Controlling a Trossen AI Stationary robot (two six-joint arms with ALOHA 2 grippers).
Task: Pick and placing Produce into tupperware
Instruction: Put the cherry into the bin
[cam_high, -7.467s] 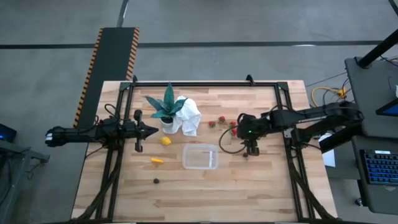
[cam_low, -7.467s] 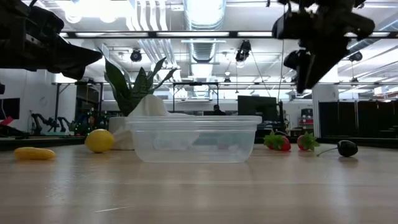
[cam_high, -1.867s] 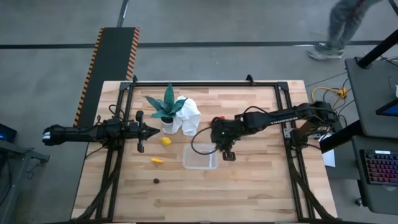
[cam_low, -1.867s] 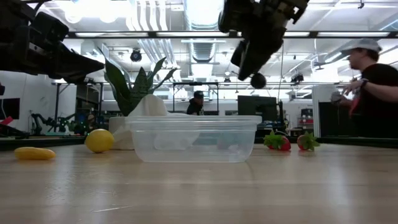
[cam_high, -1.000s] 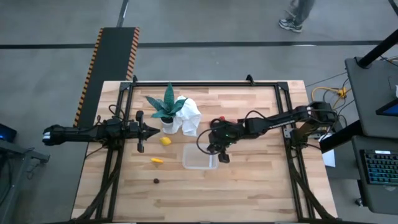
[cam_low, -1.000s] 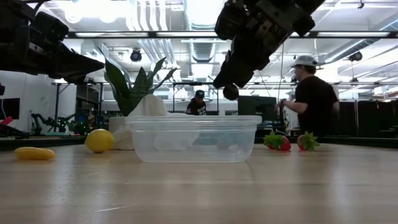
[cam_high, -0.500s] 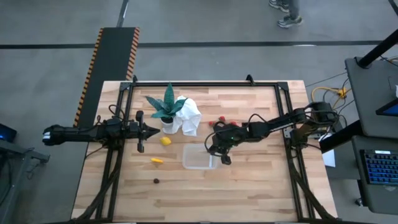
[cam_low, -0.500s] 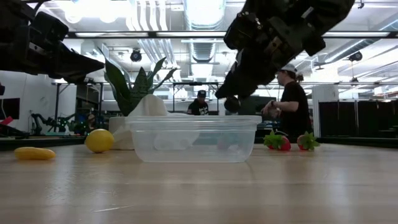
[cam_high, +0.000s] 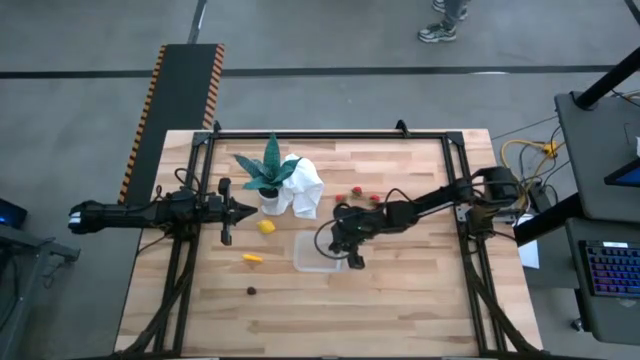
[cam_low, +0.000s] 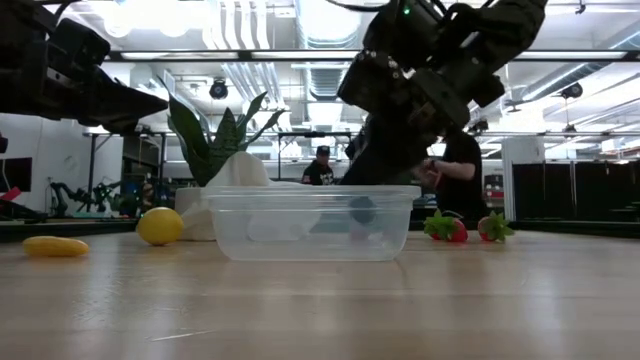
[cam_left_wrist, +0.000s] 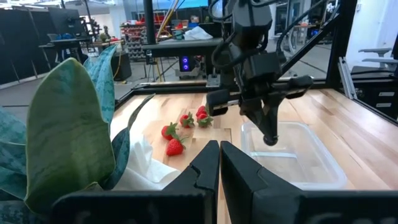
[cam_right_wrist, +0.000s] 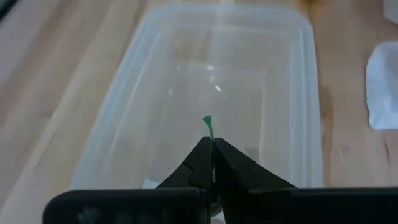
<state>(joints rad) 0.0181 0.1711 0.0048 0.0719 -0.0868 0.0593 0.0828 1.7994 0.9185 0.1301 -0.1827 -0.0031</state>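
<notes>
The clear tupperware (cam_high: 318, 256) stands on the table's middle. My right gripper (cam_high: 338, 246) reaches down into it, shut on a small dark round fruit (cam_left_wrist: 270, 140) with a green stem; the fruit shows through the tupperware's wall (cam_low: 362, 212). Several strawberries (cam_high: 356, 195) lie on the table beyond the tupperware. A lemon (cam_high: 266, 227), a yellow-orange piece (cam_high: 253, 258) and a tiny dark fruit (cam_high: 251, 291) lie to its left. My left gripper (cam_high: 246, 210) hovers shut at the left, beside the lemon. My right gripper pinches the dark fruit's green stem (cam_right_wrist: 208, 125) between its two fingertips; the stem's end sticks out past them. The fingers slant down from above into the tupperware. The fruit hangs below the fingertips, under the rim (cam_low: 310, 192); whether it touches the floor I cannot tell.
A green potted plant (cam_high: 268, 172) and a white cloth (cam_high: 305, 188) stand at the back left of the tupperware. Black frame rails (cam_high: 330, 136) run along the table's edges. A person (cam_low: 460, 165) stands in the room behind.
My right gripper has gone down, and a little toward the table's left edge, with the dark fruit. The fruit has been lowered from above the tupperware's rim to inside it. The person behind has walked toward the picture's left.
</notes>
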